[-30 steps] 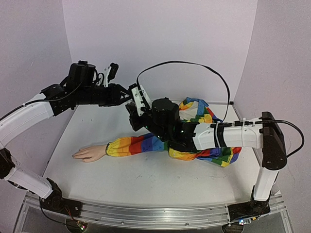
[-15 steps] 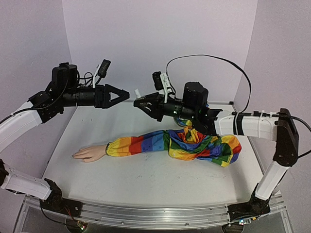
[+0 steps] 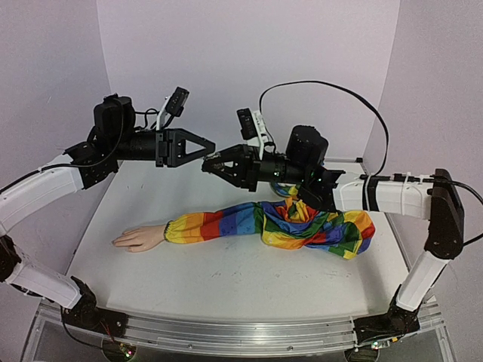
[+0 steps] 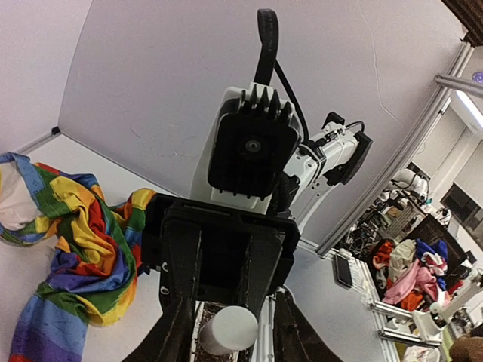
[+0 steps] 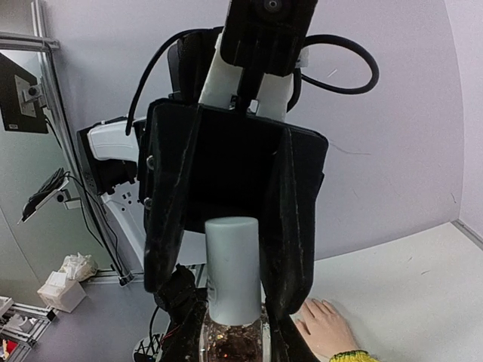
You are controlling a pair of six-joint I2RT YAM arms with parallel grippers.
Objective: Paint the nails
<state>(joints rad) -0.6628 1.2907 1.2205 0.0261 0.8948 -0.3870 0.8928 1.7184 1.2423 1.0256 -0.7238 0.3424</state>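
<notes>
My right gripper (image 3: 213, 164) is shut on a small clear glass bottle (image 5: 234, 343) of dark glittery polish and holds it in the air, its pale cap (image 5: 232, 268) pointing left. My left gripper (image 3: 207, 149) is open, its jaws on either side of that cap (image 4: 226, 330). The pale mannequin hand (image 3: 139, 238) lies flat at the left of the table, at the end of a rainbow-striped sleeve (image 3: 249, 220). It also shows in the right wrist view (image 5: 324, 328). Its nails are too small to make out.
The sleeve's bunched end (image 3: 332, 230) lies under my right forearm. A black cable (image 3: 332, 94) loops above the right arm. Pale purple walls close in the back and both sides of the white table (image 3: 226, 279).
My left gripper moved right and my right gripper slightly left with the bottle, closing the gap. The cap now sits between the left jaws. A second ago both grippers were already together in the air.
</notes>
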